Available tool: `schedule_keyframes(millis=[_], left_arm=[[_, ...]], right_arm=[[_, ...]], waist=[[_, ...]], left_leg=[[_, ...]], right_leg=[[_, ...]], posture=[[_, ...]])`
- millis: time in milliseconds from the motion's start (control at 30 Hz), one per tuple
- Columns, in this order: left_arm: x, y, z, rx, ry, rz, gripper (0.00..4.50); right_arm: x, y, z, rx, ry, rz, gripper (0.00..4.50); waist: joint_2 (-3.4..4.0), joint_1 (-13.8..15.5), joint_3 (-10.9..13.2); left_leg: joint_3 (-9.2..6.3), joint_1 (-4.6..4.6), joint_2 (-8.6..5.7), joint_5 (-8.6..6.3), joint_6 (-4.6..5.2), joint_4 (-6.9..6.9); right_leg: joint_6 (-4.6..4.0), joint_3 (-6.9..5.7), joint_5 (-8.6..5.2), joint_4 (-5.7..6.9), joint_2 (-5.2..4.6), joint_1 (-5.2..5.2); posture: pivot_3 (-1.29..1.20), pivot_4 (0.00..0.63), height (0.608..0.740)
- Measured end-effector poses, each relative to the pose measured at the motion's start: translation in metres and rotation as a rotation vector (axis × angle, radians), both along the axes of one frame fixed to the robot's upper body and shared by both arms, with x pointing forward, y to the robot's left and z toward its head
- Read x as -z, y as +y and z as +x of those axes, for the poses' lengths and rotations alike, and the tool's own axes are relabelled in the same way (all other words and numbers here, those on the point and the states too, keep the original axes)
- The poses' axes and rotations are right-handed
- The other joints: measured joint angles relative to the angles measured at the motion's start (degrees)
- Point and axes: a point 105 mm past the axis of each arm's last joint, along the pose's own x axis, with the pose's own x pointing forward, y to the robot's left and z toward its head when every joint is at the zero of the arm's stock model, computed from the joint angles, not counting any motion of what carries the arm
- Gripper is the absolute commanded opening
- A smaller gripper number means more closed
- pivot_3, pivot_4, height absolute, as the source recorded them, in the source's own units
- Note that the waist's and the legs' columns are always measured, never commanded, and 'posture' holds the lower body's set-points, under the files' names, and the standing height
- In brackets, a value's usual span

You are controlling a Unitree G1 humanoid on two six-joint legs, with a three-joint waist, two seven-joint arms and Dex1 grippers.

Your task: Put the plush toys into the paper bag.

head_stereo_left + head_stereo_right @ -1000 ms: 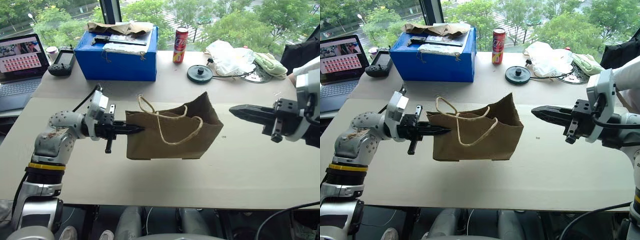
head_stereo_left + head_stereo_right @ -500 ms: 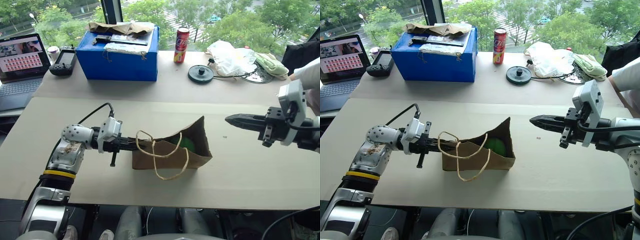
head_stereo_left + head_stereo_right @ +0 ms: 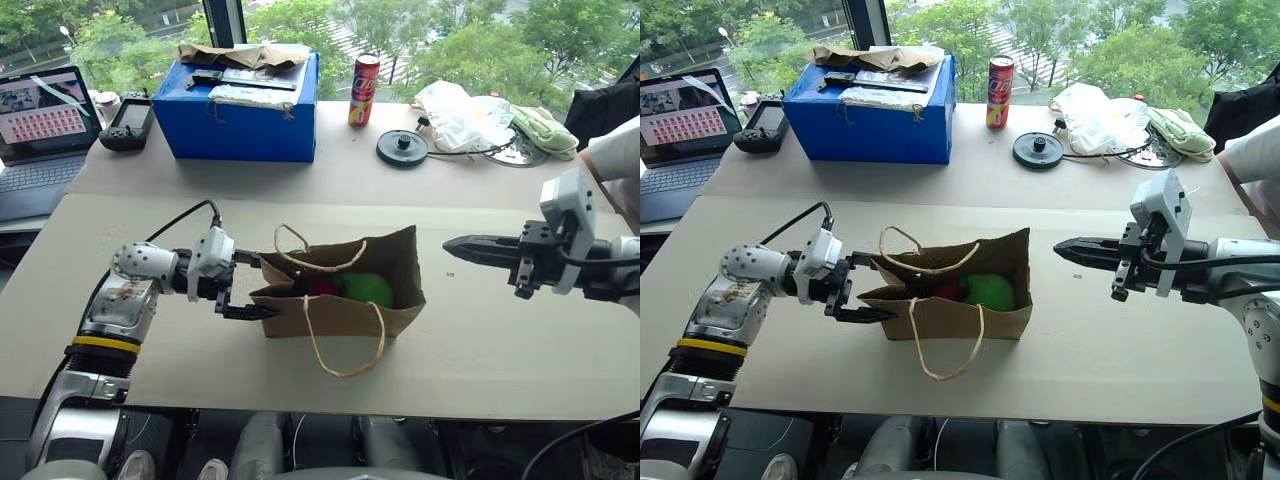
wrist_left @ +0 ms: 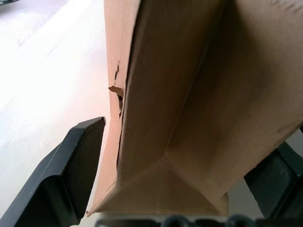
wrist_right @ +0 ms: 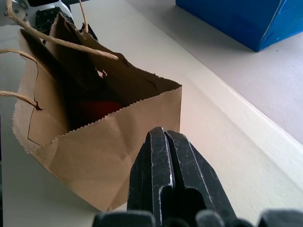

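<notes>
- The brown kraft paper bag with tan twine loop handles point(image 3: 345, 295) stands upright on the pale worktop point(image 3: 480, 350), mouth open upward, its long axis running from the robot's left to its right.
- One twine handle arches over the bag's mouth; the other hangs down the bag's front face onto the worktop.
- The bag's paper is creased, with a small tear at the narrow left end seen in the left wrist view.
- Inside the bag lie the bright green rounded plush toy point(image 3: 366, 289) and, just left of it, the red plush toy point(image 3: 320, 288); only their tops show.
- The left pincer point(image 3: 247, 287) is released, its black fingers point(image 4: 71, 175) spread on either side of the bag's narrow left end.
- The right pincer point(image 3: 462, 244) is clenched, empty, pointing at the bag from its right, apart from it.
- Well behind the bag stand a blue box point(image 3: 240, 110), a red drink can point(image 3: 361, 90), a black round disc point(image 3: 402, 147) and a white crumpled plastic bag point(image 3: 458, 115).
- Far left of the bag are an open laptop point(image 3: 40, 125) and a black handheld controller point(image 3: 126, 124).
</notes>
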Motion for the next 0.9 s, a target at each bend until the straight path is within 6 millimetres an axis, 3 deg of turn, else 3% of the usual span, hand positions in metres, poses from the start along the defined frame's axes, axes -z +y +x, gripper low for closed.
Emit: schedule_keyframes(millis=[133,233,400,900], left_arm=[[-0.049,0.012,-0.006,-0.032,0.006,-0.031,4.29],[-0.066,0.016,-0.012,-0.044,0.024,-0.062,4.29],[-0.077,0.018,-0.007,-0.106,0.092,-0.128,4.29],[-0.077,0.019,-0.007,-0.117,0.106,-0.143,4.29]], right_arm=[[-0.001,0.000,-0.002,-0.020,-0.001,0.001,0.00],[-0.003,0.001,-0.003,-0.035,-0.009,0.005,0.00],[-0.010,0.003,-0.005,-0.065,-0.041,0.025,0.00],[-0.012,0.006,-0.006,-0.086,-0.047,0.030,0.00]], waist=[[0.00,-0.22,0.00],[0.02,-0.31,-0.01],[0.01,-0.24,0.00],[0.01,-0.01,0.00]], left_leg=[[0.00,0.00,0.01,0.00,0.00,-0.02],[0.00,0.04,0.00,0.00,0.00,-0.03],[0.01,0.08,-0.02,0.00,0.00,0.03],[0.04,0.06,-0.02,0.00,0.00,0.02]], right_leg=[[0.01,0.00,-0.01,-0.01,0.01,-0.01],[0.03,0.00,-0.02,0.00,0.01,0.01],[0.02,0.00,-0.01,0.01,0.07,0.08],[0.01,0.01,-0.01,0.01,0.08,0.06]], posture=[[0.00,0.150,0.739],[0.00,0.150,0.739],[0.00,0.150,0.739],[0.00,0.150,0.739]])
